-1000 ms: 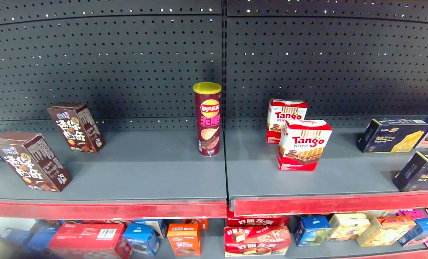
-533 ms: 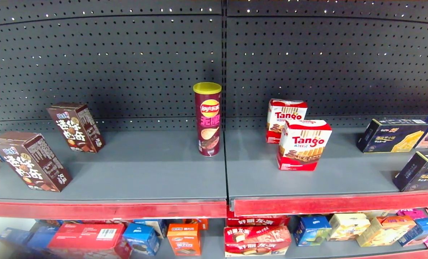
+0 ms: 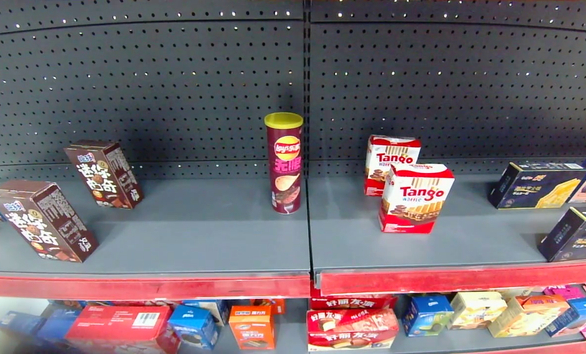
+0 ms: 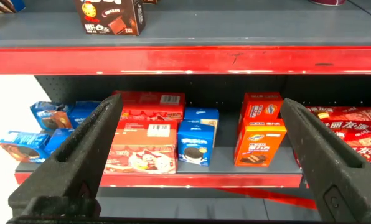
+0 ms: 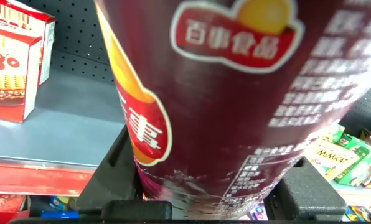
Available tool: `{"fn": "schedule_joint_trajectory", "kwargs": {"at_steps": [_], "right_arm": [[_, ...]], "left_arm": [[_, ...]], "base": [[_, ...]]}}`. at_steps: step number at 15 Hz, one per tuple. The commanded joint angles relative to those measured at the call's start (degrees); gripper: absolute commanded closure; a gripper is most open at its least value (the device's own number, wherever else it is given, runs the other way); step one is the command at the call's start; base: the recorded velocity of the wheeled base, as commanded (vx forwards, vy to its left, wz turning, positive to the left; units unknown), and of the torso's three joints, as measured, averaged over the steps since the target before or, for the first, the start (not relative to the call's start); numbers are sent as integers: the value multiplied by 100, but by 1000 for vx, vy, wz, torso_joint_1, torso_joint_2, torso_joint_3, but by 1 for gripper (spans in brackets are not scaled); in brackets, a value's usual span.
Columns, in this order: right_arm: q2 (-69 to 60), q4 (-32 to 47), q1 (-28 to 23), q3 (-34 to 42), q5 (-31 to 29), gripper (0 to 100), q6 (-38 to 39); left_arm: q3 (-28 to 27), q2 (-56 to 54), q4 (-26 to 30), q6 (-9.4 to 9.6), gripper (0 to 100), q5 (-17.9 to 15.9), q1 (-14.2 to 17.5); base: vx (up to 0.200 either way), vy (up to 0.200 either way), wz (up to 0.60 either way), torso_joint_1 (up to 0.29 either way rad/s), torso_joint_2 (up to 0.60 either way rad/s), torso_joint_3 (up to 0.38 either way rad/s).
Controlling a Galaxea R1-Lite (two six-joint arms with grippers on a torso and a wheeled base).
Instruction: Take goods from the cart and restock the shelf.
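Note:
In the right wrist view a maroon chips can with a red and yellow label lies between the black fingers of my right gripper, which is shut on it. It is held in front of the grey shelf, beside red and white wafer boxes. My left gripper is open and holds nothing, level with the lower shelf below the red shelf edge. In the head view a matching chips can with a yellow lid stands upright at the middle of the grey shelf.
Two red and white wafer boxes stand right of the can, two brown boxes at the left, dark blue boxes at the far right. The lower shelf holds several red, blue and orange boxes. A perforated panel backs the shelf.

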Motion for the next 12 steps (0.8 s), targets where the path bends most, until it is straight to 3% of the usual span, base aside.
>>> {"fn": "schedule_joint_trajectory", "kwargs": {"at_steps": [1,12], "right_arm": [[4,0,-8,-4,1,100,-3],[-67,0,1,14,1,100,-39]], "left_arm": [[0,7,0,-6,0,2,4],[0,7,0,-6,0,2,4]], "base": [[0,0,0,0,0,0],[0,0,55,0,0,0]]}}
